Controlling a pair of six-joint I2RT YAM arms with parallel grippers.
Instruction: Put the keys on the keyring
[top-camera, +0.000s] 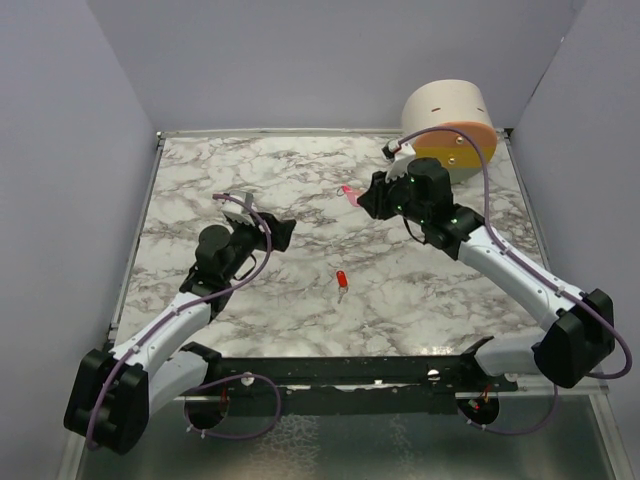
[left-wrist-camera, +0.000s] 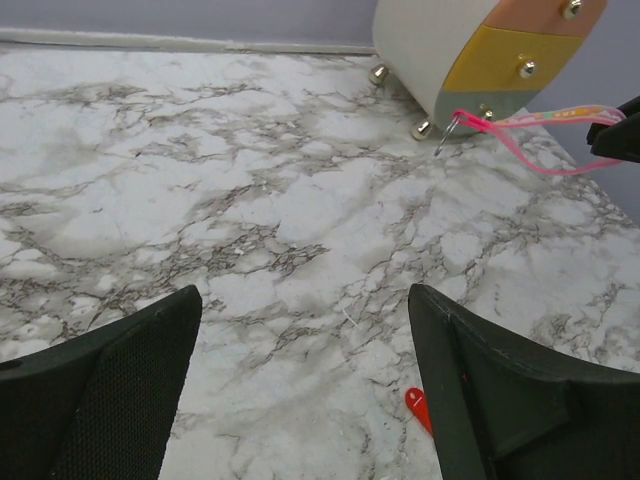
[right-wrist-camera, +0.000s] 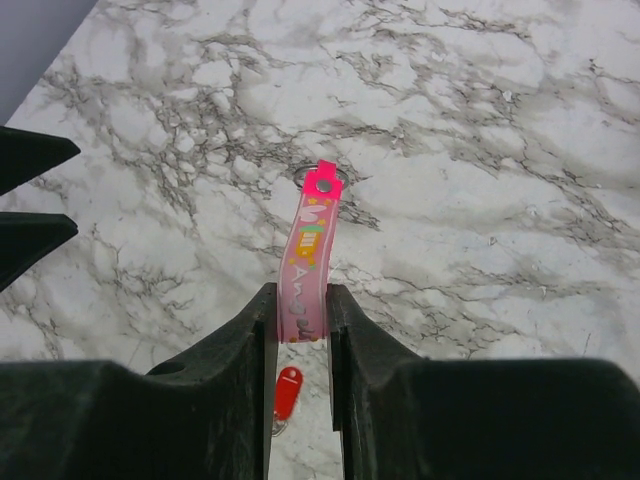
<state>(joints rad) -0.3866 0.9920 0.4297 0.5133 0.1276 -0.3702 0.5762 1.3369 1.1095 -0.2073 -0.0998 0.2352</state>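
My right gripper (right-wrist-camera: 302, 300) is shut on the pink strap of the keyring (right-wrist-camera: 305, 250), which sticks out forward above the table with its thin metal ring (right-wrist-camera: 318, 180) at the far end. From above, the keyring (top-camera: 350, 192) shows just left of that gripper (top-camera: 370, 200). The red-headed key (top-camera: 342, 281) lies flat on the marble between the arms. In the left wrist view the key (left-wrist-camera: 418, 408) peeks out beside the right finger (left-wrist-camera: 520, 400). My left gripper (top-camera: 285, 232) stands open with nothing in it, apart from the key and the keyring (left-wrist-camera: 530, 135).
A round cream container (top-camera: 450, 125) with a yellow-orange face stands at the back right corner, just behind the right gripper. Grey walls close in the marble table (top-camera: 300, 170) on three sides. The left gripper's fingertips (right-wrist-camera: 30, 200) show at the left edge of the right wrist view.
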